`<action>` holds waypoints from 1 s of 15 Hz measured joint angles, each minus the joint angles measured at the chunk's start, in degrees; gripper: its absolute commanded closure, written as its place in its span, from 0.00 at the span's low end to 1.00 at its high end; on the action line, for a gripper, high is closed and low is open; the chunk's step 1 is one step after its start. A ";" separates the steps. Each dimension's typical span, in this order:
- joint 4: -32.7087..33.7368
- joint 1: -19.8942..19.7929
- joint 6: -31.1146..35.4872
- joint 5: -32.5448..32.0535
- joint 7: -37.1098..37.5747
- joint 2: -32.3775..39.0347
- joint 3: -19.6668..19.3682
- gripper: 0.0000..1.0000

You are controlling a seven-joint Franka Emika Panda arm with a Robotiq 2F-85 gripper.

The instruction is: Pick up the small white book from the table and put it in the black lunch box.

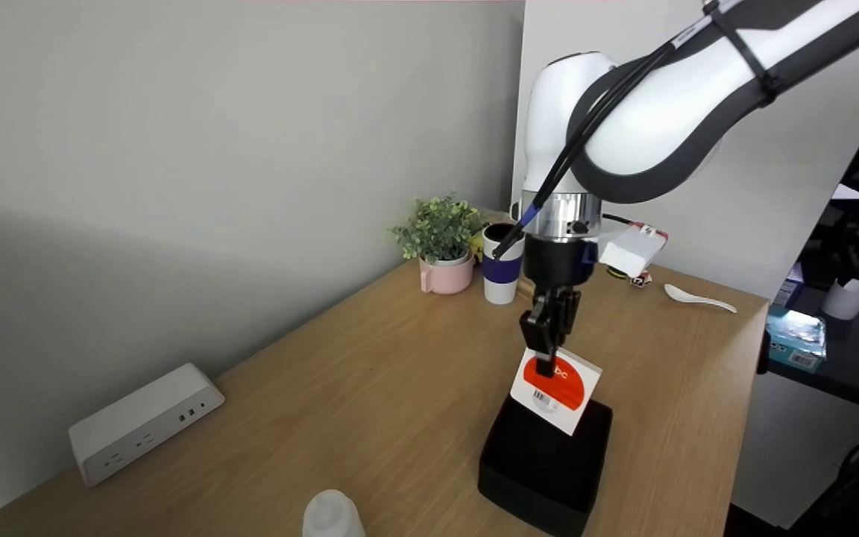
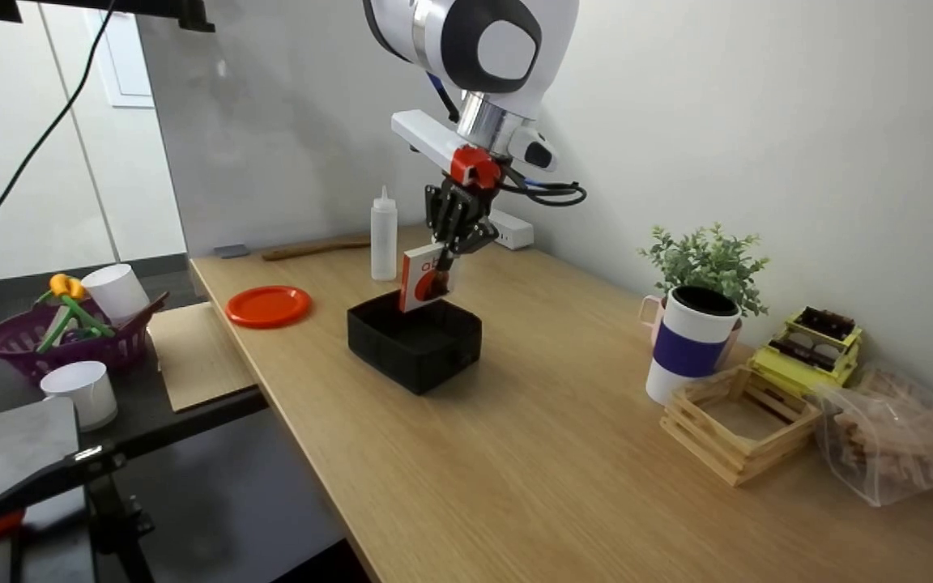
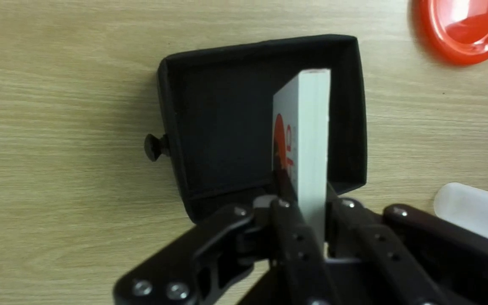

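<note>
a black robot pincer [image 3: 307, 190] is clamped on a small white book [image 1: 562, 391], one finger at each cover. the book is held on edge and tilted over a black lunch box [image 2: 383, 346], which sits on a wooden bench [image 1: 370, 358]. whether the book's lowest corner is below the rim cannot be told from these angles.

the step in hand looks to be lowering the book into the box. done well, it would begin with a small shift toward the box's middle, so that book and fingers clear the walls. then a slow, straight descent until the book meets the box's floor, and only then a gentle release; let go too high, it could tip onto the rim.

the wrist view, looking down, best shows the book over the half of the box nearer a white bottle [image 3: 477, 212], with a dark knob [image 3: 154, 147] on the opposite wall. a barcode [image 1: 541, 397] on the cover shows in an exterior view, as does a white spoon [image 1: 698, 298]; a purple basket [image 2: 102, 350] shows in an exterior view. the wrist view has none of these three.
</note>
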 measured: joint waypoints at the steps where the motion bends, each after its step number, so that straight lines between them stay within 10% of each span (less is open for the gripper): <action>1: -0.08 -0.08 0.00 0.49 -0.27 0.05 0.00 0.96; 15: -3.64 -0.84 0.01 4.29 -2.10 0.54 0.06 0.96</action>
